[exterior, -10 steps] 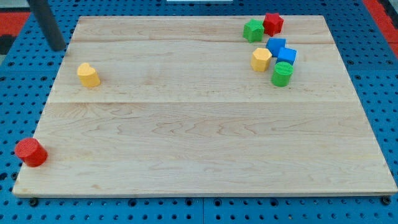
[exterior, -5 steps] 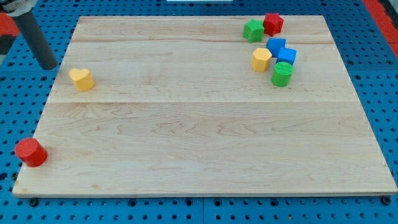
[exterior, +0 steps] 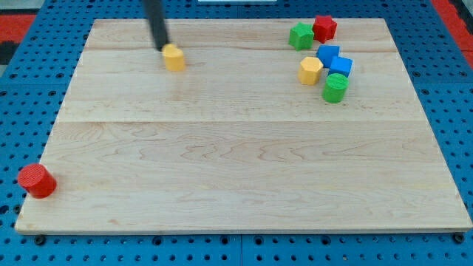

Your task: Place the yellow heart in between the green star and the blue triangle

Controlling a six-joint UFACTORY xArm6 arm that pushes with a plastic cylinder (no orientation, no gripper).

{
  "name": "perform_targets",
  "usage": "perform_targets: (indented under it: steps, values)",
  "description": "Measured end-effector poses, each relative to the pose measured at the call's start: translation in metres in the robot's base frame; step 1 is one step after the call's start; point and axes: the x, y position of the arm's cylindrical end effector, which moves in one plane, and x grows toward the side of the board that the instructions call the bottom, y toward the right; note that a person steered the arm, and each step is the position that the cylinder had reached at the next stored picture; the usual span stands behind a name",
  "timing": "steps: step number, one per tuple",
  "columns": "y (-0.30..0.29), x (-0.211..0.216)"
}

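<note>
While touching yellow heart (exterior: 174,57) | my tip (exterior: 162,49) at its left; no pincer

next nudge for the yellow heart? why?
Probably keep pushing toward the view's right. My tip sits against the yellow heart on its upper-left side, so the contact already drives it rightward. The green star and the blue blocks lie far off at the view's upper right, with bare board between. Which blue block is the triangle I cannot tell.
</note>
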Motion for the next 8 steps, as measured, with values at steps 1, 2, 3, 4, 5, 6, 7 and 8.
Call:
perform_targets:
  steps: [1, 2, 3, 4, 5, 6, 7, 8]
  values:
    - [0.003, 0.011]
    - [-0.1, -0.004]
    - [-0.081, 0.043]
    - [0.017, 0.011]
    - [0.046, 0.009]
    - [-0.079, -0.041]
    - [-0.08, 0.037]
    - [-0.01, 0.066]
